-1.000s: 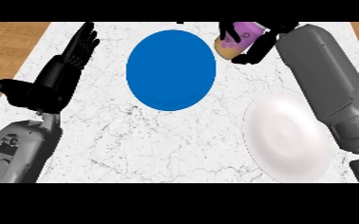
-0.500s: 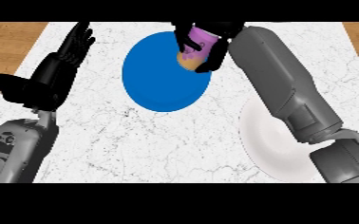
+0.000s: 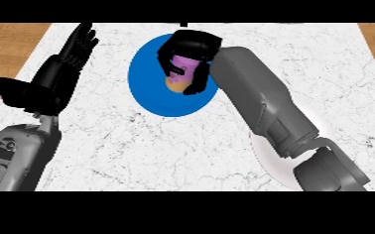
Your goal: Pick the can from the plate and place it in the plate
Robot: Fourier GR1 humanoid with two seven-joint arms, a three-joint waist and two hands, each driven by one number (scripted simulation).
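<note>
A purple can (image 3: 182, 73) with a tan end is held over the blue plate (image 3: 151, 95), which lies at the back middle of the marble counter. My right hand (image 3: 192, 47) is curled round the can from above, and its fingers hide most of the can. The can's tan end points down toward the plate; whether it touches the plate I cannot tell. The white plate (image 3: 262, 151) at the right front is mostly hidden under my right forearm. My left hand (image 3: 72, 59) rests open at the left, fingers up, apart from both plates.
The wooden surface (image 3: 18, 38) shows beyond the counter's left edge and at the far right corner. My right forearm (image 3: 264, 104) crosses the counter's right half diagonally.
My right hand has carried the can leftward and lower over the blue plate, from its back rim to its middle. The forearm now covers more of the white plate. The left hand stayed put.
</note>
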